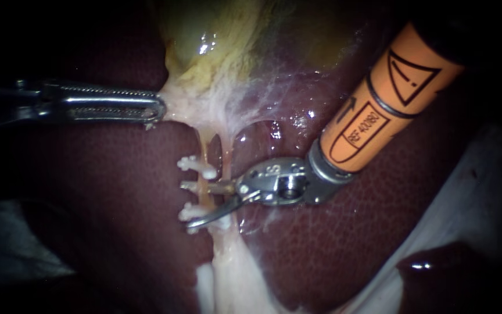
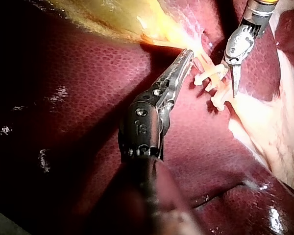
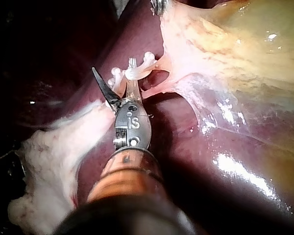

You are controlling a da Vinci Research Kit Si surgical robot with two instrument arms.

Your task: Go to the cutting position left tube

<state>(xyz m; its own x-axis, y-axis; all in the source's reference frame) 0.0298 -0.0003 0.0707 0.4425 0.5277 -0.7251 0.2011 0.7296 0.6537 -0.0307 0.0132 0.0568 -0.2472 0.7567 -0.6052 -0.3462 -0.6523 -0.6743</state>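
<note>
**Open blades set at the clipped left tube**

In the endoscope view the left tube (image 1: 205, 152) lies just to the 9 o'clock side of centre. It runs from 12 to 6 o'clock over the liver (image 1: 100, 192), with a thinner strand (image 1: 228, 152) beside it at 3 o'clock.

The tube carries white clips: one clip (image 1: 196, 166) toward 12 o'clock and another clip (image 1: 188, 214) toward 6 o'clock.

The right instrument (image 1: 185, 204) enters from 2 o'clock, and its two blades are spread apart, gripping nothing. The straight blade lies across the tube between the clips. The curved blade crosses at the clip nearer 6 o'clock. Whether the tube sits properly between the blades I cannot tell.

The left instrument (image 1: 157, 109) enters from 9 o'clock. Its toothed jaws are clenched on the pale tissue (image 1: 190, 104) below the yellowish gallbladder (image 1: 204, 40), at 12 o'clock from the tube. The left wrist view also shows those jaw tips pinching that tissue.
</note>
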